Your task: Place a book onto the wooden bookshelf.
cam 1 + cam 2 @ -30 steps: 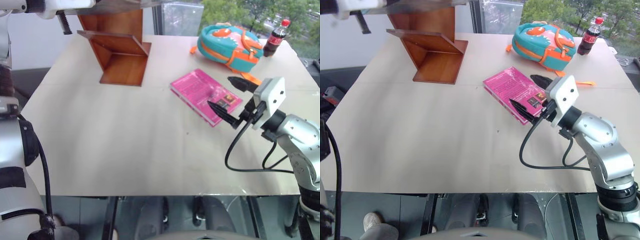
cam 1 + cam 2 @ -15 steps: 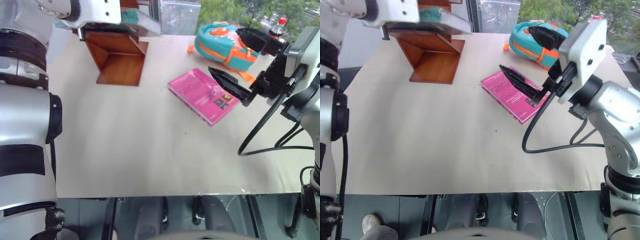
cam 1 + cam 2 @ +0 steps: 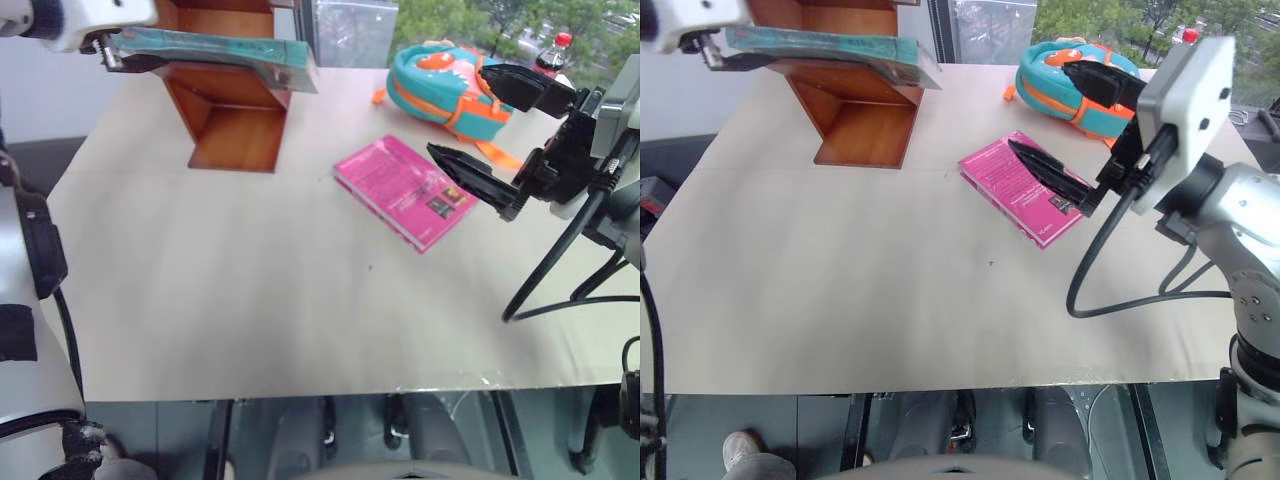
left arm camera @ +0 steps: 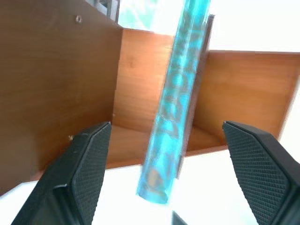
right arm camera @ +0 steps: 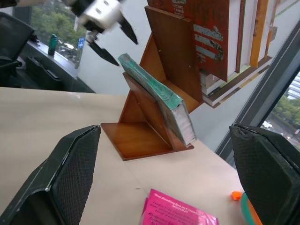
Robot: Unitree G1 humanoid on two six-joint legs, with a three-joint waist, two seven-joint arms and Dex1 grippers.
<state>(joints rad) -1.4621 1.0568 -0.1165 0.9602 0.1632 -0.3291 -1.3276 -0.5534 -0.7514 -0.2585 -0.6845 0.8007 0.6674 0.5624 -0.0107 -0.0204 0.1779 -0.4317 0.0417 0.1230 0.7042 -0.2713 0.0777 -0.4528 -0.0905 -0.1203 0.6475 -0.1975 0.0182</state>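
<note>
- book: large, thin, teal-green glossy cover with mottled pale patches; pale page block visible along its right end in the right wrist view.
- It lies flat-ish on a slanted board of the wooden bookshelf, far left on the table, its right end sticking out past the board's edge.
- In the left wrist view the book shows edge-on as a narrow teal strip running into the shelf compartment.
- Upper shelf compartment holds other books, orange-red spines with pale stripes, standing tilted.
- left gripper: at the book's left end, fingers spread wide either side of the edge-on book, no contact visible, holding nothing.
- In the head views the left gripper sits right at the book's left end; cannot tell from there whether it touches.
- right gripper: raised over the right side of the table, fingers fully apart, empty.
- Its near finger overlaps the magenta-pink book, which lies flat mid-table, right of centre.
- teal and orange backpack far right, behind the pink book.
- cola bottle with red cap just right of the backpack at the far edge.
- table: pale, flat top.
</note>
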